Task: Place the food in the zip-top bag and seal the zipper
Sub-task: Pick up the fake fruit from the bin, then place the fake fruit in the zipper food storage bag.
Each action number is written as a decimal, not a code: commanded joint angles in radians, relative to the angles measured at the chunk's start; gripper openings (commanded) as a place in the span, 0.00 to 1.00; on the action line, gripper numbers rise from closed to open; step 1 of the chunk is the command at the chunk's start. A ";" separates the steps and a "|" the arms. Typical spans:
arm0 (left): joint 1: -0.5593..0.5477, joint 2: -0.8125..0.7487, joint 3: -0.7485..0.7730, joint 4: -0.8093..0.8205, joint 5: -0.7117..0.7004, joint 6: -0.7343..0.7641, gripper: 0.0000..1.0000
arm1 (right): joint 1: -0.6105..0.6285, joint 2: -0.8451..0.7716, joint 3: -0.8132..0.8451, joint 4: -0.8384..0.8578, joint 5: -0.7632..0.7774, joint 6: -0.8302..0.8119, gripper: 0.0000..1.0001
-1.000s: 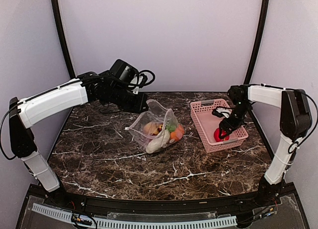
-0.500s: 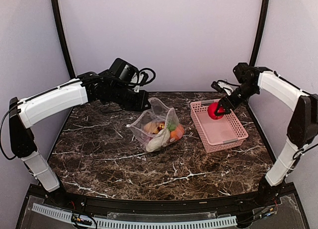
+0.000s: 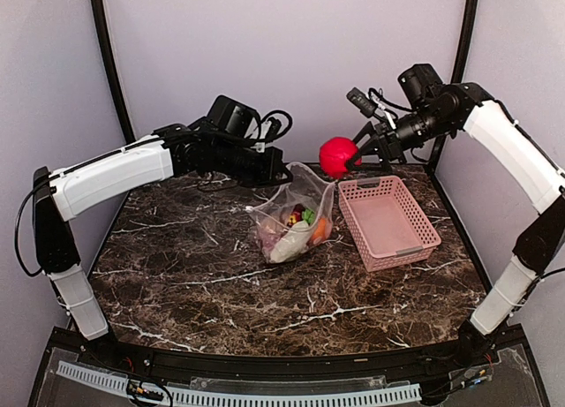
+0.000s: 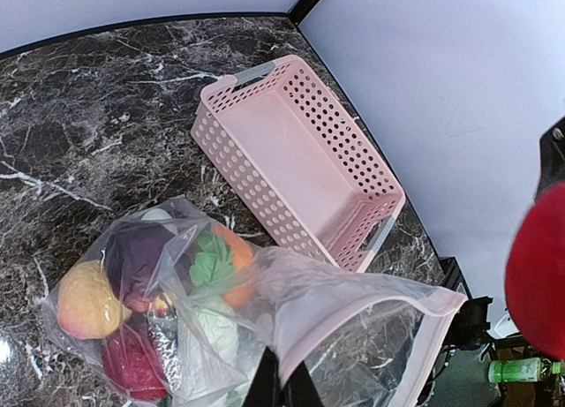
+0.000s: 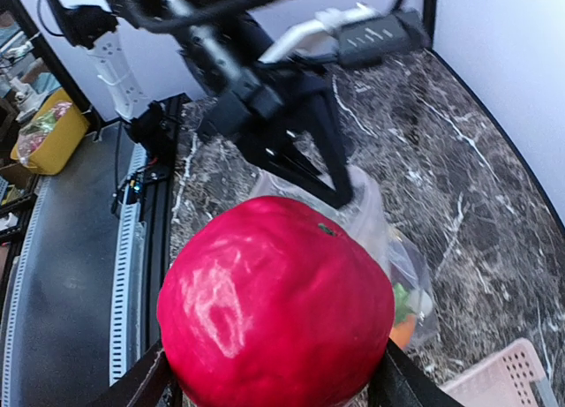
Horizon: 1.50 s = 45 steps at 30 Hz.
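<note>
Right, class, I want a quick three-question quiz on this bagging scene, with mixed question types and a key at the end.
1. True or false: the pink basket has food in it.
2. What does the right gripper hold? A) a red round fruit B) a spoon C) nothing
3. Fill in: the left gripper pinches the edge of the ____.

Key: 1 false; 2 A; 3 zip-top bag.
</note>
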<state>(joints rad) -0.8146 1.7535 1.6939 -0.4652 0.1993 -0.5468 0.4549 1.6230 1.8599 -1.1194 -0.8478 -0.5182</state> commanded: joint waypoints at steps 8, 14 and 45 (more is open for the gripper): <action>-0.003 -0.009 0.062 0.002 0.043 -0.011 0.01 | 0.228 0.028 0.014 0.078 0.104 0.017 0.52; -0.003 -0.047 0.037 -0.001 0.038 0.002 0.01 | 0.286 0.061 -0.100 0.177 0.386 -0.013 0.52; -0.001 -0.099 -0.068 0.055 0.026 0.008 0.01 | 0.181 -0.022 -0.125 0.290 0.600 0.106 0.83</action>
<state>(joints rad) -0.8146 1.7023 1.6428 -0.4278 0.2249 -0.5568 0.7002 1.6432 1.7500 -0.8555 -0.2745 -0.4484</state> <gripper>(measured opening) 0.010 0.844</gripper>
